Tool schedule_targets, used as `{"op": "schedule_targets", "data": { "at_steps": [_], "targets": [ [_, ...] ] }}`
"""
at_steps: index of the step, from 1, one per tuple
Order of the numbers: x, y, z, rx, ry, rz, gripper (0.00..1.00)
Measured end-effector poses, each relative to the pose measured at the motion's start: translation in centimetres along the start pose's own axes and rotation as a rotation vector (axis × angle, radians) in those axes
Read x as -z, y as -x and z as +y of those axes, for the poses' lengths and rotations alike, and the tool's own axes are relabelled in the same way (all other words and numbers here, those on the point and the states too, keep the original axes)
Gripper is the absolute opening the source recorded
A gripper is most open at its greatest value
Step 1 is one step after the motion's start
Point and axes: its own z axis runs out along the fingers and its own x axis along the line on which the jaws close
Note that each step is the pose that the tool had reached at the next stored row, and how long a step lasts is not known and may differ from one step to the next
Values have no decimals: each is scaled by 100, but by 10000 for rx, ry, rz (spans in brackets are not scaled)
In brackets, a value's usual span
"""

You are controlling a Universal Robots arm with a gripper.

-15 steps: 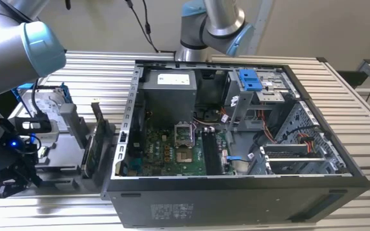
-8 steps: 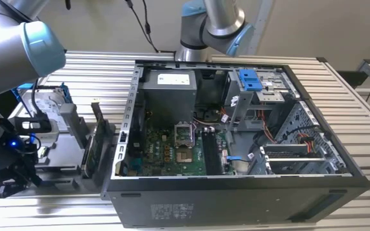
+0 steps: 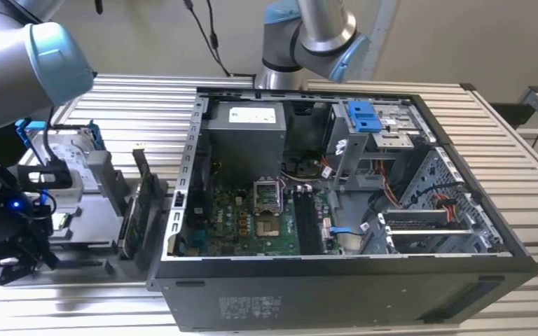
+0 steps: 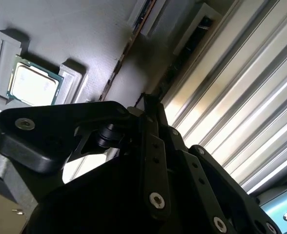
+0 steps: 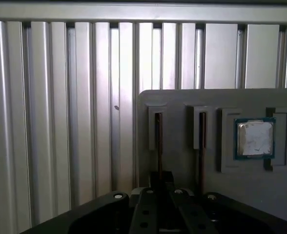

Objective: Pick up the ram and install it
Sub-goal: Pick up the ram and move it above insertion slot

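the ram [image 5: 158, 139] is seen edge-on in the first wrist view, stood upright in a narrow slot of a grey fixture plate [image 5: 182, 100]. a second stick [image 5: 201, 139] is stood in the neighbouring slot, and a processor chip [image 5: 255, 139] is seated in a recess just beyond that. the plate is laid on the ribbed aluminium table [image 5: 60, 126], beside the open computer case [image 3: 344, 297], toward the exterior view's left. the gripper [image 5: 159, 181] is placed directly over the ram's slot, apparently at or very near the stick's top edge. contact cannot be confirmed, and the jaws are nearly together. the ram is judged light, thin and stiff along its length, but easily cracked if twisted or bent across its flat. small chips and labels are expected on its faces, so only a moderate squeeze is advised. the hold is best taken across the two flat faces, near the middle of the long top edge, so that the stick can be drawn straight out of the slot without rocking. the lower contact edge is best left untouched. a grip taken off-centre is judged likely to tilt the stick and jam it in the slot.
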Motion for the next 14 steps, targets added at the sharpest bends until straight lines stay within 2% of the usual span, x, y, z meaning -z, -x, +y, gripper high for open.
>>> {"op": "schedule_targets", "data": {
  "at_steps": [9,14],
  "targets": [
    [77,2,-1,0,1,0,14],
    [143,3,-3,1,0,0,14]
  ]
}}
